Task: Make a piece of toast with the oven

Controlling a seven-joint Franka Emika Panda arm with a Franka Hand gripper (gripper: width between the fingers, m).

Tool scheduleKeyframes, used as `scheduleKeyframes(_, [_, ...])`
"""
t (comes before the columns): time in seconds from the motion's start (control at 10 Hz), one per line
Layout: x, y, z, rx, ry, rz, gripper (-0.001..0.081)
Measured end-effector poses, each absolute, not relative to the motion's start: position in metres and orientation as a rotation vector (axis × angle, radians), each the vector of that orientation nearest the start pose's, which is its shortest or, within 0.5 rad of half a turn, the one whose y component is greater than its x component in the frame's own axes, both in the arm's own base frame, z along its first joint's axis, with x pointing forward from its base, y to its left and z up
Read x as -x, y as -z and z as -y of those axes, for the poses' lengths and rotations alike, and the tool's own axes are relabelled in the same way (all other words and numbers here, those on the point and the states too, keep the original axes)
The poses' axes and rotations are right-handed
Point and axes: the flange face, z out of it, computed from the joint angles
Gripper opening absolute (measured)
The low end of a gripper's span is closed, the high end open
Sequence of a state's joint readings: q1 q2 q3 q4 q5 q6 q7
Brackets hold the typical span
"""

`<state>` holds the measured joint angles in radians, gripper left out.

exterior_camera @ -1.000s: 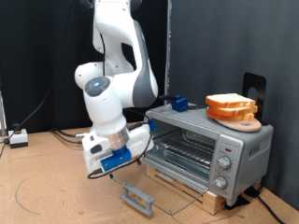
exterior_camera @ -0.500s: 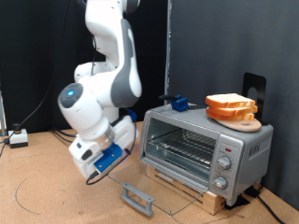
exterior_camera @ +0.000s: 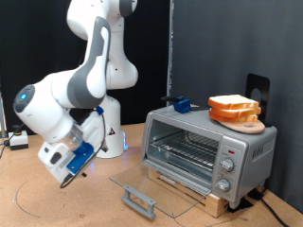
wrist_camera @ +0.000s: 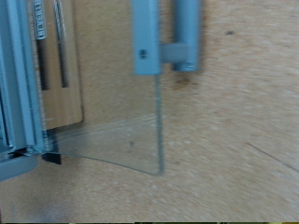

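1 oven (exterior_camera: 210, 151) | door (exterior_camera: 151, 183) down flat, long axis w/ oven front | tool (exterior_camera: 68, 163) well apart; jaws open

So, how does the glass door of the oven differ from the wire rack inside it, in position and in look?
The glass door lies folded down flat outside the oven, just above the floor, while the wire rack sits raised inside the chamber. The door is a clear pane with a grey bar handle at its edge; the rack is thin metal wires with open gaps. Both lie roughly level.
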<state>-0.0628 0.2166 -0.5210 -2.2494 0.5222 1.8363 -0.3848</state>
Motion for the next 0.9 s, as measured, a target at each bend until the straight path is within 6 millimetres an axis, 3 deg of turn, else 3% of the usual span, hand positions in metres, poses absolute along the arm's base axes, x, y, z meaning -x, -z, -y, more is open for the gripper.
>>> scheduleKeyframes(0.2, [-0.413,-0.257,0.253,2.455,-0.431,-0.727,0.0809])
scheduleKeyframes(0.3, [-0.413,-0.256,0.252,2.455,-0.432,-0.718,0.0809])
scheduleKeyframes(0.5, [-0.411,-0.263,0.234,2.377,-0.453,-0.582,0.0809])
scheduleKeyframes(0.9, [-0.407,-0.304,0.198,2.237,-0.414,-0.263,0.0809])
